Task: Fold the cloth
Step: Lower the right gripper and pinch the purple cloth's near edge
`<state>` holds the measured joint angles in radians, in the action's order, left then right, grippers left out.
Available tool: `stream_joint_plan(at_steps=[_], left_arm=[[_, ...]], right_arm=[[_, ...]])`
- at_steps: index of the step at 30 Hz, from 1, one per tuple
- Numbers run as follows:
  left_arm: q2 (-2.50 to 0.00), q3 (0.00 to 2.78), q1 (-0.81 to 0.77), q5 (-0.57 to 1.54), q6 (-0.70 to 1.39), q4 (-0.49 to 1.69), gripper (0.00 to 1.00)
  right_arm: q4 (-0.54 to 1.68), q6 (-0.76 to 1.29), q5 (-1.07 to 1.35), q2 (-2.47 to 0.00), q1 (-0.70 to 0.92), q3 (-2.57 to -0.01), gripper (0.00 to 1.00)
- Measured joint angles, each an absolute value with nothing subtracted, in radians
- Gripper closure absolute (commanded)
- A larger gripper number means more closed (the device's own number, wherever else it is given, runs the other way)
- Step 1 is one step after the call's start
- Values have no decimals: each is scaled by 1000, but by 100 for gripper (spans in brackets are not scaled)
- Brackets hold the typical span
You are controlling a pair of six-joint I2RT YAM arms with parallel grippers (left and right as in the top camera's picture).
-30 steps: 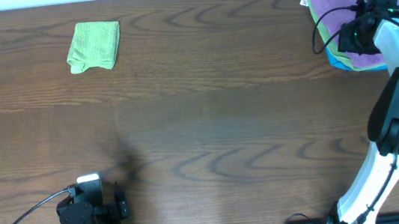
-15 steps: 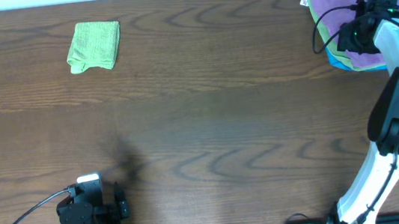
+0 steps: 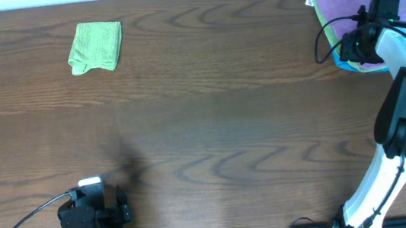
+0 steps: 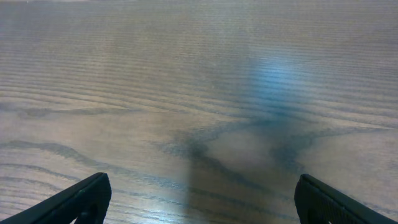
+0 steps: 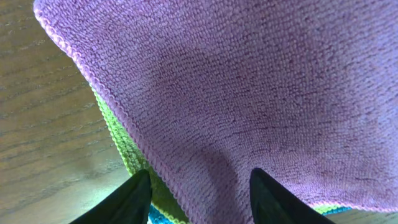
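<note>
Right gripper (image 5: pixel 199 179): jaws apart, nothing held. Its fingertips sit low on either side of the near hem of the cloth (image 5: pixel 249 74). The cloth lies flat directly beneath and ahead of them, as the top layer of a stack.

Just outside that hem, by one fingertip, a green cloth edge (image 5: pixel 117 142) shows, then a sliver of blue cloth (image 5: pixel 158 214). Likely reason for this approach: the layers are offset at the edge, so the lilac one can be pinched alone.

Right arm is stretched far from its base, wrist pitched down over the stack. The white tag (image 3: pixel 309 1) is at the corner well beyond the gripper.

Left gripper (image 4: pixel 202 186): spread wide, empty, over bare table (image 4: pixel 186 74). Its arm is folded at its base, out of the way, I judge. A folded green cloth (image 3: pixel 95 46) lies far ahead of it.
</note>
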<state>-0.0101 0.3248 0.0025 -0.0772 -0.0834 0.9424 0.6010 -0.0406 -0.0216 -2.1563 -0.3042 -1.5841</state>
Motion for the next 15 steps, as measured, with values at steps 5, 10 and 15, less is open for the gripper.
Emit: stream_joint_plan(at_steps=[5,10,15], left_arm=[[-10,325,2,-77,-83,942,5],[-10,325,2,-77,-83,942,5],[-10,325,2,-77,-83,942,5]], right_arm=[[581,-45,-21,-2156,-305,-1565,71],[570,-49,-19,-2156,-306,-1562,98],[569,-48,-19,-2156,-306,-1562,99]])
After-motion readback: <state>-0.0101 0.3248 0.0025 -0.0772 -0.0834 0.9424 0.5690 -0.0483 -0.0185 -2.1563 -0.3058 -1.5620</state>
